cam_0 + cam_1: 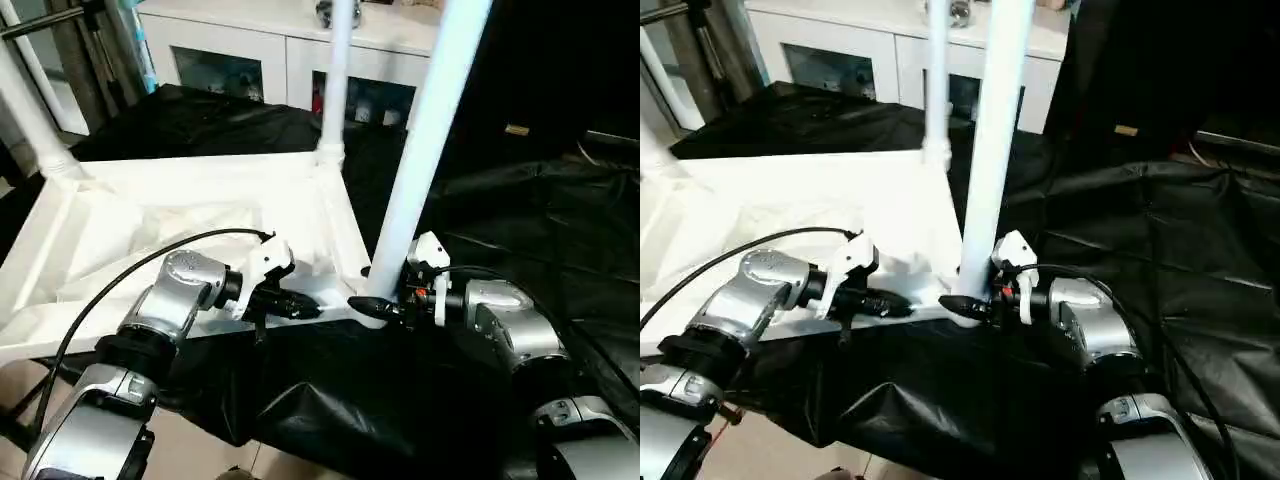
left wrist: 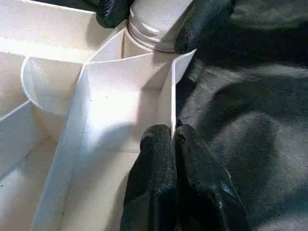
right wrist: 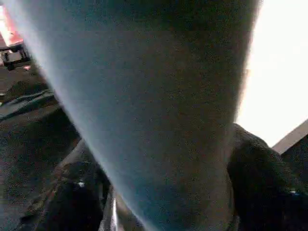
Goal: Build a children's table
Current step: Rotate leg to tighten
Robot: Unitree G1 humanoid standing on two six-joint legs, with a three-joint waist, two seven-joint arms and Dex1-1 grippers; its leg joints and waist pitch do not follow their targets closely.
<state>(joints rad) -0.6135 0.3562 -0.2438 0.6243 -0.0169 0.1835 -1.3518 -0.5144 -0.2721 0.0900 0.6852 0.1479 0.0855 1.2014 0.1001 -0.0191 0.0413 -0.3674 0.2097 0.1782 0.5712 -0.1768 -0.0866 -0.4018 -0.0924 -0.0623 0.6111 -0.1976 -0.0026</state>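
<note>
Right tool (image 1: 385, 305) around white tapered leg (image 1: 425, 150), upturned ribbed tabletop (image 1: 150, 225)

We're looking at what seems like a room in a home or a mock-up of one, going by the white cabinet (image 1: 290, 50) with glass doors standing at the back with small items behind the glass. Black sheeting (image 1: 520, 230) is covering the work surface and spilling over its edge onto a pale floor (image 1: 200, 450), so we're guessing it's rigged up as a test space, not lived in.
</note>
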